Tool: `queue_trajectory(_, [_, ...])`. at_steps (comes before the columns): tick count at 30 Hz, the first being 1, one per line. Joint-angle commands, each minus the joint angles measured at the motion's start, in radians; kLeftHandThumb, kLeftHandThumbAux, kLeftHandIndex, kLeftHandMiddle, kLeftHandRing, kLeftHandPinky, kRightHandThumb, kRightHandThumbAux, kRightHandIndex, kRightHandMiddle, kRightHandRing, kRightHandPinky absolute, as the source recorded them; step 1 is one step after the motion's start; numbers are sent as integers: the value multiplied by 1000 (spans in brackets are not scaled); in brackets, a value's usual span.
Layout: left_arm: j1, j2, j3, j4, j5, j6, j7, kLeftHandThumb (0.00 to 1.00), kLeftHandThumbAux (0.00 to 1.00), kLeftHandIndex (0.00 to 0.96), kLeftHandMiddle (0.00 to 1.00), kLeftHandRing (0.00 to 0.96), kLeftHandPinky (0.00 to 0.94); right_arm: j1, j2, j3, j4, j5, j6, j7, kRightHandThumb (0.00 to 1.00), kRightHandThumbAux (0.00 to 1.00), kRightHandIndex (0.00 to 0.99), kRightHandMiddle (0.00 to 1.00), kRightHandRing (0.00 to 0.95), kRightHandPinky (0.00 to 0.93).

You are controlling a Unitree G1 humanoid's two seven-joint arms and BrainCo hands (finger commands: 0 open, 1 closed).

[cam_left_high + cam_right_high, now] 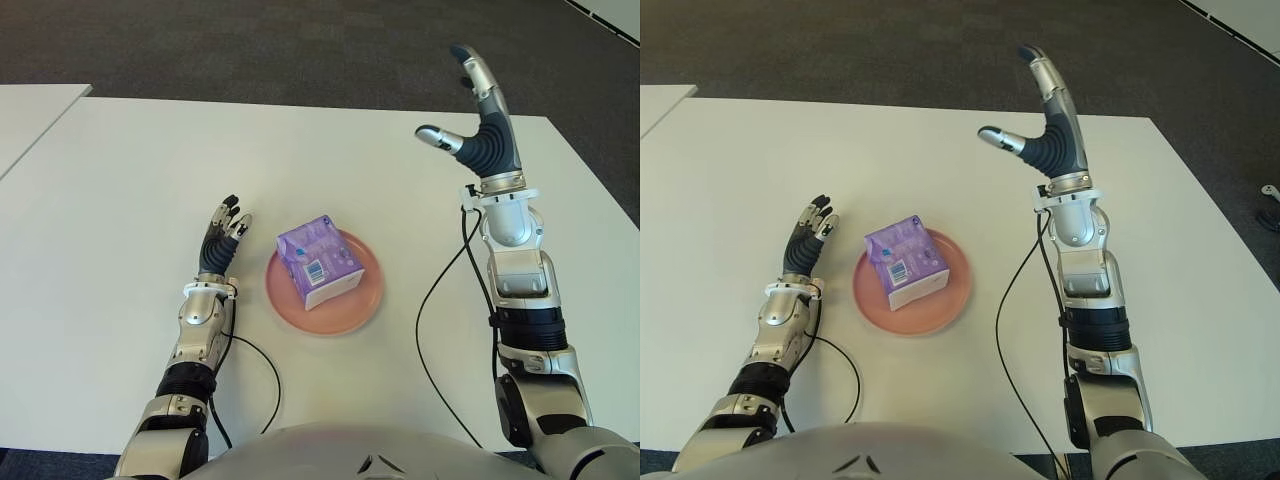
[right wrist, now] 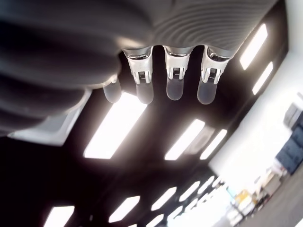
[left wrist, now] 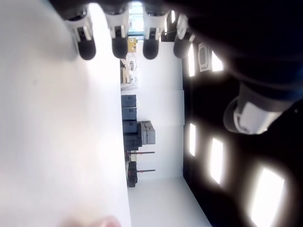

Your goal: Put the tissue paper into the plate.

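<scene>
**Tissue pack sits in the pink plate, both hands empty**

From where I stand, the purple tissue pack [image 1: 319,262] lies inside the round pink plate [image 1: 366,300], which sits on the white table [image 1: 130,180] just in front of the robot's chest. The pack is turned at a slant to the table's edges, with a small barcode label showing on its near side. It covers the middle and the left part of the plate, and a bare crescent of pink rim shows on the right and near sides.

The left hand [image 1: 223,236] is low, just to the left of the plate and apart from it. Its fingers [image 3: 87,43] are stretched out and point away from the robot, with nothing between them; whether the hand touches the table I cannot tell.

The right hand [image 1: 480,118] is raised high, well to the right of the plate and farther back. Its fingers [image 2: 144,86] reach straight up side by side, the thumb [image 1: 437,137] sticks out toward the left, and the palm holds nothing. Its wrist camera sees ceiling lights and part of the room past the fingertips.

Black cables [image 1: 432,300] run along both forearms, and the one by the right arm loops over the table. A second white table [image 1: 30,115] stands off to the left, with dark carpet [image 1: 300,50] beyond.
</scene>
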Motion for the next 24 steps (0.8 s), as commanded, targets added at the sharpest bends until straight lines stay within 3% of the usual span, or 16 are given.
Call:
queue_trajectory(1, [53,-9,-1,53,-4,58,-11,0,479,0,0,0,0,0,44,-22,59,32,-40,-58,85,415,0,0,0,0])
queue_trajectory(4, [54,-7,-4,52,-1,61,-13,0,485,0,0,0,0,13,97,-22,146,46,-126,-134,48,477,0,0,0,0])
queue_trajectory(9, [54,-5,-7,52,0,56,-18,0,490,0,0,0,0,41,133,-47,204,101,-209,-162,24,523,0,0,0,0])
queue_trajectory(21, [63,-12,-8,28,-13,74,-20,0,489,0,0,0,0,85,208,-76,276,225,-209,-146,4,545,0,0,0,0])
queue_trajectory(24, [72,-17,-10,-7,-13,90,-14,0,487,0,0,0,0,124,236,-70,318,246,-210,-139,1,543,0,0,0,0])
